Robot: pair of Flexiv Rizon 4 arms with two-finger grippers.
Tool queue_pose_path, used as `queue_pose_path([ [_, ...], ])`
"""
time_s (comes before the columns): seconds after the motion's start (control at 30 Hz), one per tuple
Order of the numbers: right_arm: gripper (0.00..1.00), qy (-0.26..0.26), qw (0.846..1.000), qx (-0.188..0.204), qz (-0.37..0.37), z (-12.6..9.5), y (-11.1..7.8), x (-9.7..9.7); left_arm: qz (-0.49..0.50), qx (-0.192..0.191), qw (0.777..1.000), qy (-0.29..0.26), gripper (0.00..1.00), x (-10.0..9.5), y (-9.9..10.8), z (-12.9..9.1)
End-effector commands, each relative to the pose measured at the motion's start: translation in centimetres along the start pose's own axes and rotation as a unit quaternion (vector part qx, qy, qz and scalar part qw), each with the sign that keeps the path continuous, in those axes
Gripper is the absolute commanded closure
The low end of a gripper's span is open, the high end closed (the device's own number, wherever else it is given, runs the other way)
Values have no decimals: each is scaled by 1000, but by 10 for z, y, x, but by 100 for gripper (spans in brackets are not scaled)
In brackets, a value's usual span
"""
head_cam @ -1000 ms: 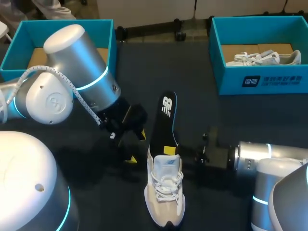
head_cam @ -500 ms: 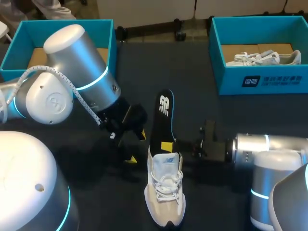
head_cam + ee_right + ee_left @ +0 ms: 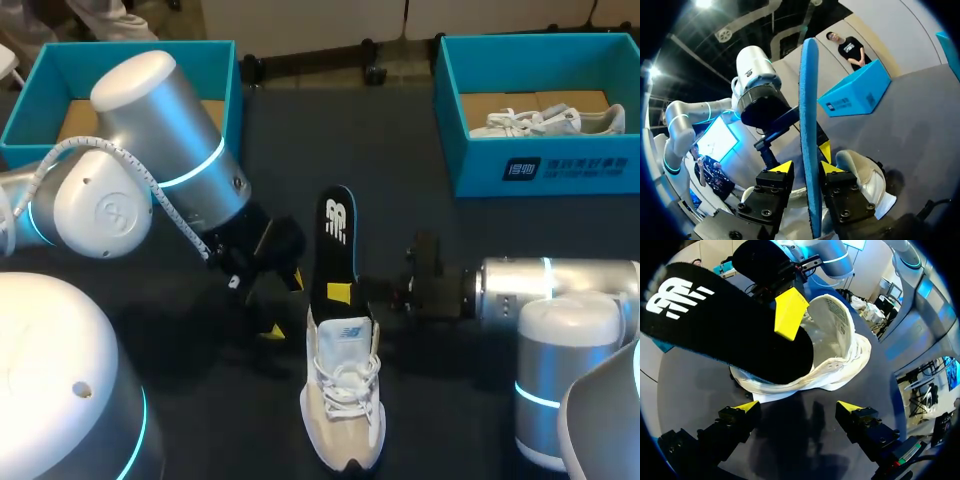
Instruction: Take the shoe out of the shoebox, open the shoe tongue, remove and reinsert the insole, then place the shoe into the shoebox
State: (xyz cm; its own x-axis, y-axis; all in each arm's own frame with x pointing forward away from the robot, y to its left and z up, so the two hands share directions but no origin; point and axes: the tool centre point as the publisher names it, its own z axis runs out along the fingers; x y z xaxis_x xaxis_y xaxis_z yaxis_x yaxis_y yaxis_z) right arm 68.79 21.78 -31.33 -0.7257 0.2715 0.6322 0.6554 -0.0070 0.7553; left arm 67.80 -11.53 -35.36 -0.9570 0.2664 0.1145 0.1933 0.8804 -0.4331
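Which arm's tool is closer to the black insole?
Right. The right tool grips the insole, one finger on each face. The left tool is open beside the shoe, apart from the insole.

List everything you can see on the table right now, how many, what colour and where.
Left shoebox: one, teal, table's far left corner.
Right shoebox: one, teal, far right corner.
Boxed shoe: one, white, inside right shoebox.
Table shoe: one, white and beige, mid-table, near side.
Insole: one, black with blue underside, one end in table shoe, other raised.
Left fingers: two, yellow-tipped, open beside table shoe.
Right fingers: two, yellow-tipped, shut on insole.
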Motion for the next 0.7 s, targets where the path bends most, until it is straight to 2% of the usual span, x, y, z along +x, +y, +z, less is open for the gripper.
queue_pose_path([
  [0.03, 73, 4, 1000, 15, 5, 13, 8, -8, 0, -2, 1000, -1, 0, 1, 0, 1],
  [0.07, 82, 6, 1000, 14, 8, 13, 9, -10, 0, -2, 1000, -1, 0, 1, 0, 1],
  [0.1, 100, 6, 1000, 14, 12, 13, 10, -11, 0, -2, 1000, -1, 0, 1, 0, 1],
  [0.23, 100, 8, 999, 13, 37, 13, 8, -20, 0, -2, 1000, -1, 0, 1, 0, 1],
  [0.37, 100, 17, 998, 7, 65, 9, -2, -25, 0, -2, 1000, -1, 0, 1, 0, 1],
  [0.7, 100, 9, 996, 17, 87, 2, -29, -17, 0, -2, 1000, -1, 0, 1, 0, 1],
])
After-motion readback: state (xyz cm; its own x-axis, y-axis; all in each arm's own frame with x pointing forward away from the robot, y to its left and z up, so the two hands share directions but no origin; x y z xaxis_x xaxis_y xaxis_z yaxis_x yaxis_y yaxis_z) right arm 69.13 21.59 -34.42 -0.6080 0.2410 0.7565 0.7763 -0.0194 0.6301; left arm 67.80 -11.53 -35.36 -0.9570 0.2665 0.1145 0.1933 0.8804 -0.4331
